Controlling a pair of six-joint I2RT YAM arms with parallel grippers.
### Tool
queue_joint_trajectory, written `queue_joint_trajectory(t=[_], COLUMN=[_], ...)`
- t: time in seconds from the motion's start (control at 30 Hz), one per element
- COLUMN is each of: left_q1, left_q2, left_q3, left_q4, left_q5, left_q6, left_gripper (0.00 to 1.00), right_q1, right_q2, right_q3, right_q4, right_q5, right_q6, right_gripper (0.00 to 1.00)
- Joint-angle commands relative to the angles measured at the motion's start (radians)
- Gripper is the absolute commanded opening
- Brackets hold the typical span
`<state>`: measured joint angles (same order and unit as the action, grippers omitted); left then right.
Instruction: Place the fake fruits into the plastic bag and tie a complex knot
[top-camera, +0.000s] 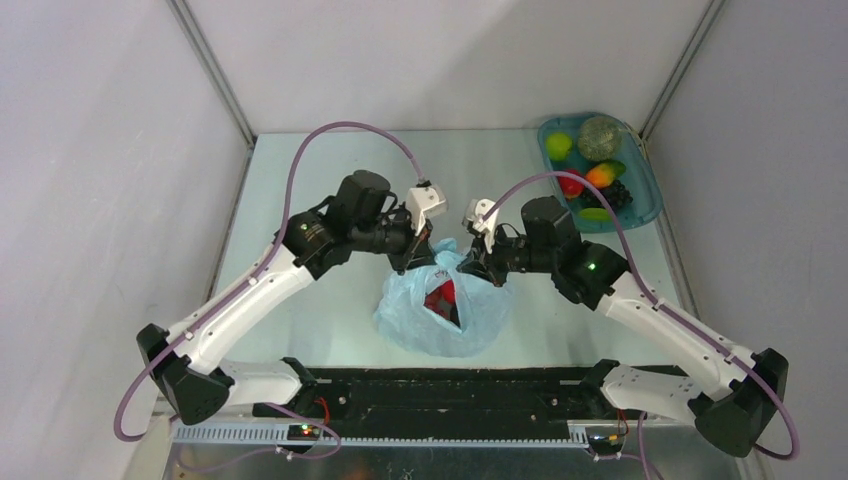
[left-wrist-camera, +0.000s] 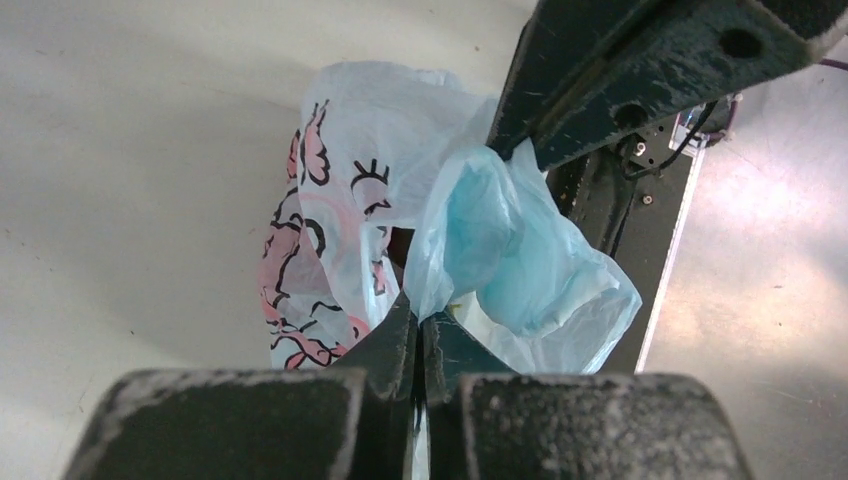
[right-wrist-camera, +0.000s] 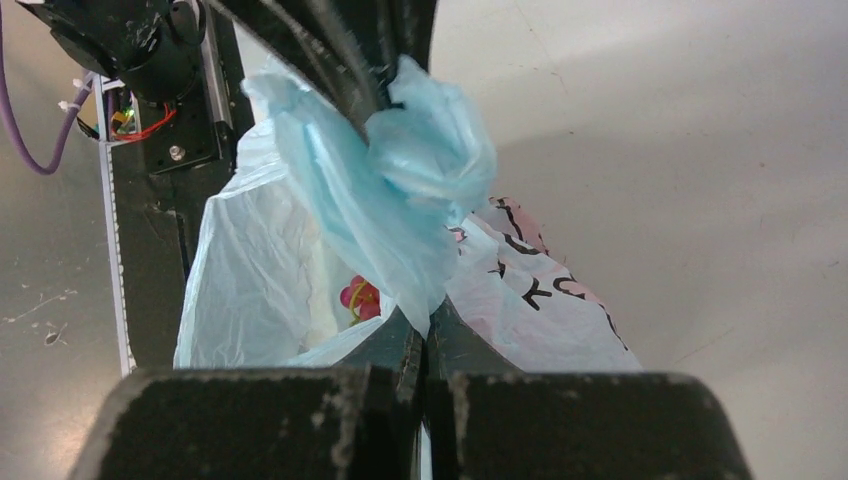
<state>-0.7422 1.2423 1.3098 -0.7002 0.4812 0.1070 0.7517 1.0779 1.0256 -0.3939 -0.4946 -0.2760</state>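
Note:
The light-blue plastic bag (top-camera: 443, 312) sits mid-table between both arms, with a red fruit (top-camera: 441, 294) showing through its mouth. My left gripper (top-camera: 412, 258) is shut on one handle strip of the bag (left-wrist-camera: 520, 250). My right gripper (top-camera: 478, 262) is shut on the other handle strip (right-wrist-camera: 400, 200). The two strips cross and bunch into a loose lump of film (right-wrist-camera: 430, 150) between the grippers. The bag's pink-and-black print (left-wrist-camera: 300, 250) faces away from the arm bases. A red fruit (right-wrist-camera: 360, 297) shows inside the bag in the right wrist view.
A teal oval tray (top-camera: 640, 205) stands at the back right, holding green, red, orange-yellow and dark purple fruits and a grey-green ball. The black rail (top-camera: 450, 395) with the arm bases runs along the near edge. Metal frame posts rise at both back corners.

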Motion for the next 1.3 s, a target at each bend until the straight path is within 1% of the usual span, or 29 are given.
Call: queue_joint_trajectory(t=[0.0,0.13,0.3,0.37,0.4,0.47,0.73,0.87,1.03,1.1,1.13,1.17,1.2,1.23,1.27], left_q1=[-0.032,-0.046,-0.059,-0.066,-0.069,-0.073,-0.081,-0.082,-0.083,-0.082,-0.082,-0.083,-0.082,-0.082,-0.083], left_q2=[-0.019,-0.017,-0.009,-0.006,-0.004,-0.002,-0.005,-0.01,-0.005,-0.005,-0.009,-0.011,-0.02,-0.024,-0.035], left_q3=[0.047,0.06,0.074,0.081,0.084,0.088,0.09,0.088,0.087,0.083,0.08,0.072,0.067,0.056,0.049], left_q4=[-0.033,-0.061,-0.073,-0.076,-0.077,-0.078,-0.072,-0.056,-0.041,-0.033,-0.028,-0.015,-0.009,0.006,0.013], left_q5=[-0.043,-0.062,-0.066,-0.066,-0.066,-0.067,-0.049,-0.038,-0.033,-0.035,-0.034,-0.034,-0.036,-0.039,-0.044], left_q6=[0.057,0.073,0.075,0.075,0.076,0.075,0.068,0.062,0.059,0.058,0.057,0.057,0.056,0.056,0.054], left_gripper=[0.09,0.2,0.3,0.39,0.41,0.48,0.64,0.69,0.68,0.63,0.56,0.5,0.4,0.34,0.25], right_q1=[0.004,0.0,0.001,0.002,0.003,0.005,0.018,0.027,0.041,0.046,0.047,0.048,0.048,0.048,0.047], right_q2=[0.005,0.01,0.033,0.041,0.043,0.045,0.053,0.055,0.047,0.042,0.042,0.04,0.038,0.037,0.036], right_q3=[0.057,0.063,0.082,0.088,0.089,0.091,0.097,0.098,0.098,0.096,0.096,0.096,0.096,0.096,0.096], right_q4=[0.015,0.025,0.015,0.01,0.01,0.012,0.012,0.011,0.017,0.02,0.02,0.02,0.018,0.016,0.014], right_q5=[0.027,0.041,0.054,0.056,0.056,0.057,0.057,0.048,0.013,0.002,-0.002,-0.003,-0.003,-0.004,-0.002], right_q6=[0.032,0.048,0.059,0.062,0.063,0.064,0.069,0.065,0.053,0.048,0.047,0.046,0.046,0.047,0.047], right_gripper=[0.0,0.0,0.0,0.0,0.0,0.0,0.0,0.0,0.0,0.0,0.0,0.0,0.0,0.0,0.0])
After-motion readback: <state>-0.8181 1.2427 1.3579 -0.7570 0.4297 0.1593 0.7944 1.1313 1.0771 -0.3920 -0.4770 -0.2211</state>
